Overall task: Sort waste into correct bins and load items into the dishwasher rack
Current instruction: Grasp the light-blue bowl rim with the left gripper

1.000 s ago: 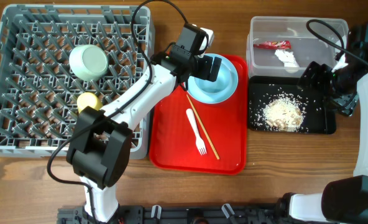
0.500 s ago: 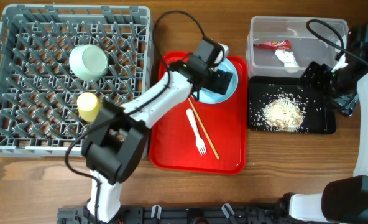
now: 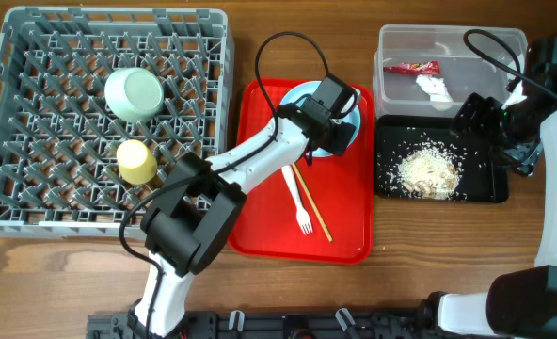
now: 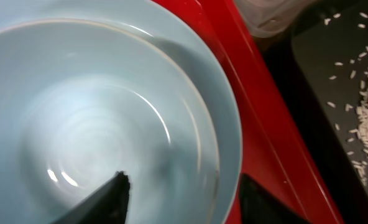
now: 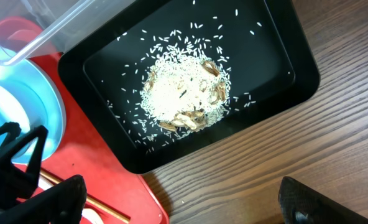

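While the left pincer (image 4: 183, 186) hangs, fingers (image 4: 103, 200) apart, across its rim, the smooth pale blue round bowl (image 4: 97, 118) sits far on the red plastic tray (image 3: 349, 212). Hard, slippery, breakable, I think: pinch the rim gently.

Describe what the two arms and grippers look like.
Both arms, the left arm and the right arm, have white links and black joint housings. A black cable loops off each wrist. The left gripper and right gripper have matte black, tapered fingers.
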Motion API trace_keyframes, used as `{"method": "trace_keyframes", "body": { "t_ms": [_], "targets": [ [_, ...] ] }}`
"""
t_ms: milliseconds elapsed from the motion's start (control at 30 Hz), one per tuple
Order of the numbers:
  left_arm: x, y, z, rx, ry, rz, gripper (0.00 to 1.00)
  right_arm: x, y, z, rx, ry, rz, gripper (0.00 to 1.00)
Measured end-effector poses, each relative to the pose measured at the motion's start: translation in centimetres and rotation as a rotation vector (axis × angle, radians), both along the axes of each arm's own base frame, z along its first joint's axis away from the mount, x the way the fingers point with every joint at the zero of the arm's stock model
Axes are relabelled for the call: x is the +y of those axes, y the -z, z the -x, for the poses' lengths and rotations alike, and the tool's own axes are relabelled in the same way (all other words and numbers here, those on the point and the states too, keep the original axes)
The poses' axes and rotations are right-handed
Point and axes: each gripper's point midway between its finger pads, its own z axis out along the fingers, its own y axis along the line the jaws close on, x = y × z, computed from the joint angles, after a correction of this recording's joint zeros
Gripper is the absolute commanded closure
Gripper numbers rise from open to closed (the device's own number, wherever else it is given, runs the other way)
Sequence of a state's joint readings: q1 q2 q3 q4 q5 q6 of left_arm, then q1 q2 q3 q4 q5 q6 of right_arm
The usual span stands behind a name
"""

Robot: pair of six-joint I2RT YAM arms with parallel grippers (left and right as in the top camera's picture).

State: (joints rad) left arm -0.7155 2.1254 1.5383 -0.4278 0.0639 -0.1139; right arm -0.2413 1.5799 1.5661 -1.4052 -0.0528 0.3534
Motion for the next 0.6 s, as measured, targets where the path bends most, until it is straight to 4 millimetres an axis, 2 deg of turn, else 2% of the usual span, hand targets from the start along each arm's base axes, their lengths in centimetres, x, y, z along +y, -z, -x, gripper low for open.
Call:
{"method": "trace_keyframes", "body": {
  "t_ms": [133,467,600],
  "targets": [
    [0.44,0.05,-0.4,-0.024,-0.018,-0.028,0.64,0.01,0.0,0.03,0.001,0.0,0.0,0.0],
    [0.5,0.09,-0.44,-0.044,-0.025,-0.053,0.69,0.07,0.0,0.02,0.001,-0.001,-0.004,0.0],
    [0.47,0.29,-0.35,-0.051,-0.026,-0.066,0.76,0.06,0.0,0.01,0.0,-0.001,-0.004,0.0]
  ]
}}
